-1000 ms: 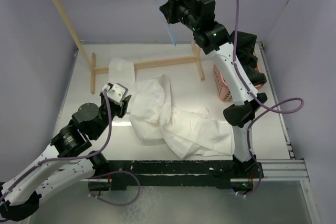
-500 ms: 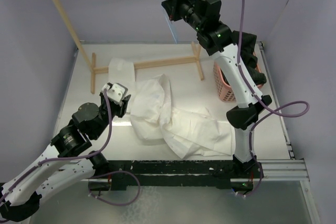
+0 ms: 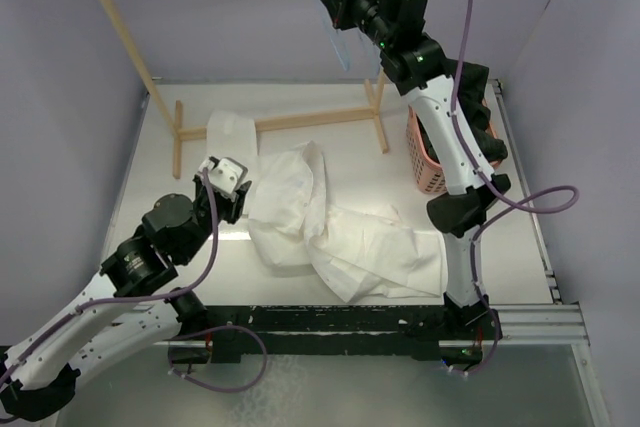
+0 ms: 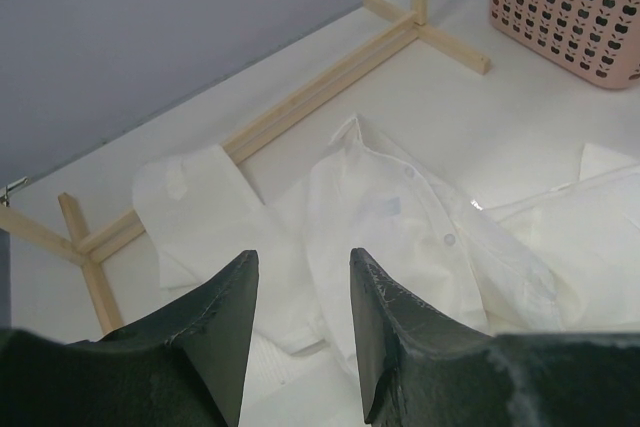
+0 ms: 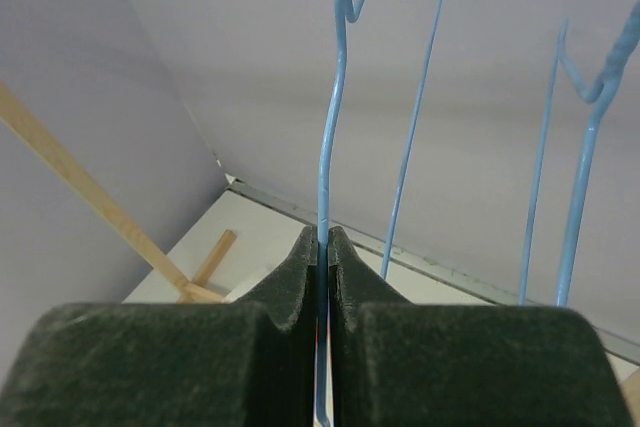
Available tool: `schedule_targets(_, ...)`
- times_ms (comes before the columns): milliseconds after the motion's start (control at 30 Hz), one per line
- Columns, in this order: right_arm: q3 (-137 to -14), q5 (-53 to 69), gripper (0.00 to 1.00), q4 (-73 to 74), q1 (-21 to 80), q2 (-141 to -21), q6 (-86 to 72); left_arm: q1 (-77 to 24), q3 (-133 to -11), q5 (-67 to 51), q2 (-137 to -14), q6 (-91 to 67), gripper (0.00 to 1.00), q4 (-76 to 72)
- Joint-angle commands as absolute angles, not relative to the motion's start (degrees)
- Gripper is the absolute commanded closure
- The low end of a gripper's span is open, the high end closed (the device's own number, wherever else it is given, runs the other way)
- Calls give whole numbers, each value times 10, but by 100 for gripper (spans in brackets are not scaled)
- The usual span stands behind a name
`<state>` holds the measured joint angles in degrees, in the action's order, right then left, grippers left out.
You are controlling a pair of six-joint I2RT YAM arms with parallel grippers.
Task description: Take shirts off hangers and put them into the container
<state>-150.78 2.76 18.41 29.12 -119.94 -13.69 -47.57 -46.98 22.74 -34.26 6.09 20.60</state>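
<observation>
The white shirt lies crumpled on the table, off any hanger, and fills the left wrist view. My left gripper hovers at its left edge, open, nothing between the fingers. High at the back, my right gripper is shut on the wire of a bare light-blue hanger, faint in the top view. A second blue hanger hangs to its right. The pink container stands at the right, with the black shirt piled in it.
The wooden rack's slanted pole and floor bar cross the back of the table; the bar and its foot lie just beyond the white shirt. The container sits beside the rack's right foot. Purple walls close in on both sides.
My right gripper has carried the blue hanger upward and a little to the right. The left arm and the white shirt have hardly moved.
</observation>
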Motion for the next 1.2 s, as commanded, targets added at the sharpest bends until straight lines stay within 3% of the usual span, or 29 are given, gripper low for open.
schedule_targets(0,-1511,48,97,151,286,-1192,-147,-471,-471,221,-355,61,54,182)
schedule_targets(133,-1481,58,93,151,286,-1174,-150,-471,-471,218,-361,63,54,181)
schedule_targets(233,-1447,75,74,156,288,-1150,-148,-471,-471,216,-366,63,54,183)
schedule_targets(400,-1323,87,54,144,305,-1064,-135,-471,-472,213,-369,63,55,184)
schedule_targets(667,-990,13,47,70,388,-833,-108,-469,-471,212,-366,63,55,184)
schedule_targets(900,-751,-3,47,136,433,-671,-169,-468,-468,233,-374,53,55,183)
schedule_targets(1167,-469,-96,41,160,434,-535,-310,-457,-491,298,-465,-168,53,192)
